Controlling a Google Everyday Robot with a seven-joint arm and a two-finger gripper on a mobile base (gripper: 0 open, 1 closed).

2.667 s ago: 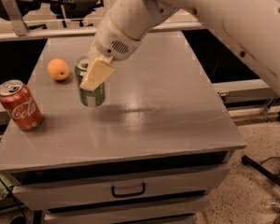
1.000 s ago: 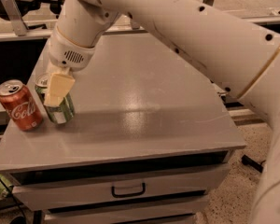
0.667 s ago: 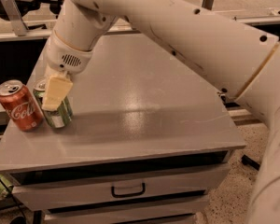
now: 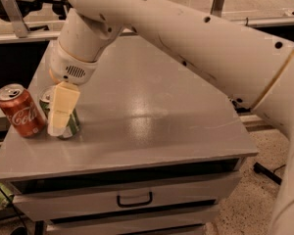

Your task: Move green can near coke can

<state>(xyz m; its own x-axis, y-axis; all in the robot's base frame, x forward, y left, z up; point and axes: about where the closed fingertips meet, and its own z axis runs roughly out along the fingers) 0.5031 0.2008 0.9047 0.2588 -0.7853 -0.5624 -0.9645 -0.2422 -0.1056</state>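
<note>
green can (image 4: 74,125): near the camera-left front corner of the table (image 4: 152,106), just beside the coke can (image 4: 19,111), on its camera-right side. Only a thin gap shows between the two, and I can't tell if they touch lower down. Both long axes are vertical. The green one may lean slightly, but my finger hides too much of it to be sure. Its base looks to be at table level; its weight is fully on the surface.

gripper (image 4: 59,122): directly at the green can, coming down from above. The cream finger pad (image 4: 63,102) stands open, off the side of the can facing the camera, and covers most of the label. The opposite finger is hidden behind the can. I read it as open around the green can, nothing in hand.

Key relation: the can is between my fingers and the coke can sits right beside the near finger. Any sideways drift toward camera-left would knock the red can.

Pose: wrist (image 4: 76,58) is above and slightly behind the can, with the fingers pointing down. The forearm runs up and away to camera-right across the table.

My call: placement already looks near enough. What's left is to lift straight up, with no sideways motion. The risk is the pad dragging the green can and tipping it into the coke can.
</note>
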